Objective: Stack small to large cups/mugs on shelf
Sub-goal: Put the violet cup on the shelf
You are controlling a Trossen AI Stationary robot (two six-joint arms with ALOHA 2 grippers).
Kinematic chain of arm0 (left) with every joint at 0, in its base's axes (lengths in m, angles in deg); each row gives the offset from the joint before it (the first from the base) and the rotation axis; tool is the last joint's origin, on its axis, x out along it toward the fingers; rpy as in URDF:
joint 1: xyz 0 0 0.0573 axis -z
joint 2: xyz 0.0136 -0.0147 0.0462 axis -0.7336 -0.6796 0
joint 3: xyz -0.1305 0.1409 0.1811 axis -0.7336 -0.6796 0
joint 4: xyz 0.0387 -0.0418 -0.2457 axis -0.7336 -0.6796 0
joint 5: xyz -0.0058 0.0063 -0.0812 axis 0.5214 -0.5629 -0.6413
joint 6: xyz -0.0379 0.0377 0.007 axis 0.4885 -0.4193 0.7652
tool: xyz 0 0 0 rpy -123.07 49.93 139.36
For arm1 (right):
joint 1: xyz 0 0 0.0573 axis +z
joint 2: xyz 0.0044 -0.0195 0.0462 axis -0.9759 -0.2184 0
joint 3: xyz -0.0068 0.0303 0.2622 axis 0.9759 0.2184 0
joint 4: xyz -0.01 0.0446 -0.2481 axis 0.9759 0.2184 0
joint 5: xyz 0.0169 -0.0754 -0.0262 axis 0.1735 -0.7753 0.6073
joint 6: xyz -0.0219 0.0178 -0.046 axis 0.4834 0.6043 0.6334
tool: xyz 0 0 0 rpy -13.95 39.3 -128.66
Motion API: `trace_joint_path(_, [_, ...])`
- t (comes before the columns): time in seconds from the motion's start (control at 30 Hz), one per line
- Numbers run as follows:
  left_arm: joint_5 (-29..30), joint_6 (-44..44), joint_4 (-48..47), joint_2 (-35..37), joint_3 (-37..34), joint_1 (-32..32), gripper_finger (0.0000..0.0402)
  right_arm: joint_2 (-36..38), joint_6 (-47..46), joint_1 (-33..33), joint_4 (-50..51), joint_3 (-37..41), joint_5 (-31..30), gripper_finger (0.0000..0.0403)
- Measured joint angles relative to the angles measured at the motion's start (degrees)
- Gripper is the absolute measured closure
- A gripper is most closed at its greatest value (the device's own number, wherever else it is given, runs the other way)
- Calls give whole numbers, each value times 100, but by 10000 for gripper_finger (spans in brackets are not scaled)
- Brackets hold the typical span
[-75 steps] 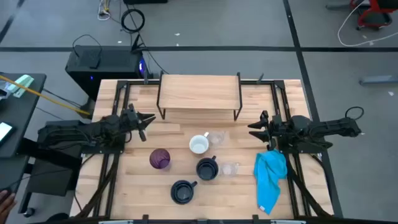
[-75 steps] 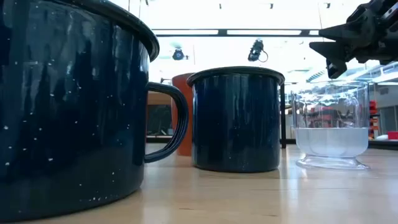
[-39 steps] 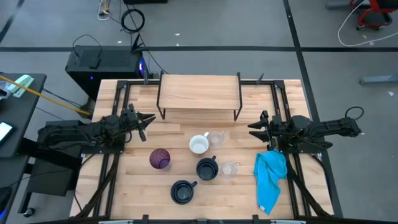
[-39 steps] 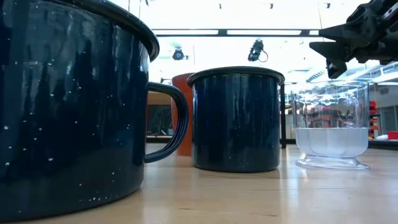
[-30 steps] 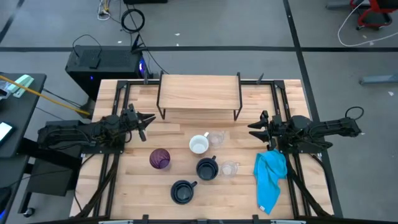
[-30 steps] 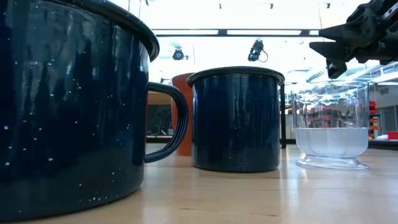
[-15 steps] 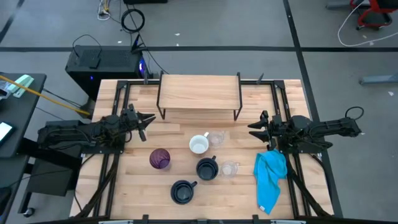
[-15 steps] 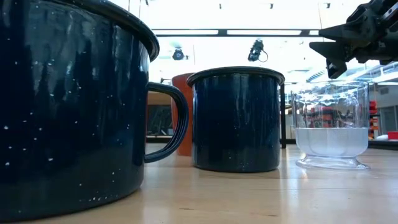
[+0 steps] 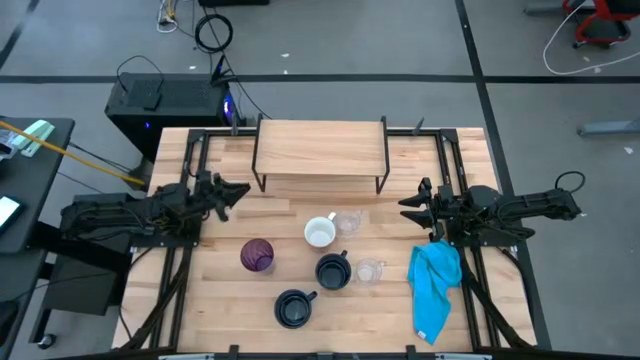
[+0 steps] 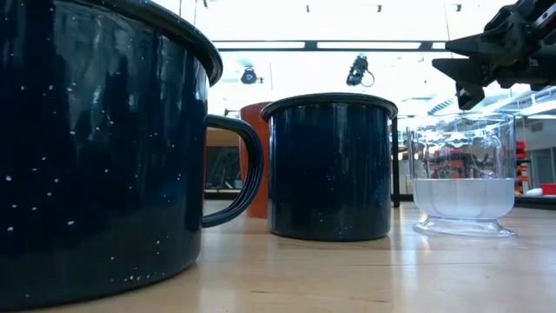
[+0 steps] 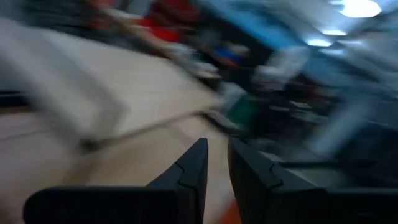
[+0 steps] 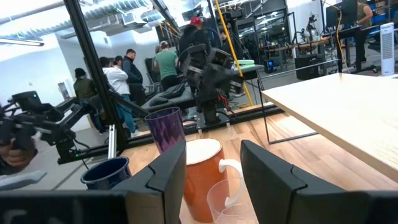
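The light-wood shelf (image 9: pixel 320 150) stands at the table's far side on thin black legs. In front of it, upright on the table, are an orange-brown mug (image 9: pixel 319 232), a purple tumbler (image 9: pixel 257 256), two navy mugs (image 9: pixel 332 271) (image 9: pixel 293 308) and two clear glasses (image 9: pixel 348 222) (image 9: pixel 370 271). My left gripper (image 9: pixel 240 188) hovers at the table's left side, its fingers (image 11: pixel 199 158) a narrow gap apart with nothing between them. My right gripper (image 9: pixel 405 207) hovers at the right side, open and empty, pointing level toward the cups.
A bright blue cloth (image 9: pixel 434 288) lies crumpled near the table's right edge, just in front of my right arm. Bare tabletop (image 9: pixel 220 300) lies between the cups and both arms. People stand in the room beyond the table in the right wrist view.
My left gripper has rolled about its own pointing line and tipped a little upward while staying at the table's left side. The left wrist view is blurred by this turn. The cups have not moved.
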Motion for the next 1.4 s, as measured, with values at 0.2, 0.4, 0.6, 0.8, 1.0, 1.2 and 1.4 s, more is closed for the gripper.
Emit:
trace_joint_path(0.2, [-1506,-222,888,-37,0,12,341,1,0,0,0,0,1,243])
trace_joint_path(0.4, [-2112,-409,1449,-35,0,14,344,0,0,0,-1,0,0,243])
trace_joint_path(0.6, [-2441,224,236,-247,494,14,352,-2,0,0,0,1,0,243])
trace_joint_path(0.8, [-2472,-384,-1978,-1097,1910,114,350,-2,0,0,-1,0,0,243])
trace_joint_path(1.0, [-2383,-702,-3831,-2059,3277,282,334,-2,0,0,0,0,1,243])
trace_joint_path(1.2, [-2151,-447,-5489,-3005,4395,536,314,-2,0,0,3,0,0,243])
trace_joint_path(1.4, [-2060,-88,-6509,-4113,5475,836,299,-2,0,0,5,0,1,243])
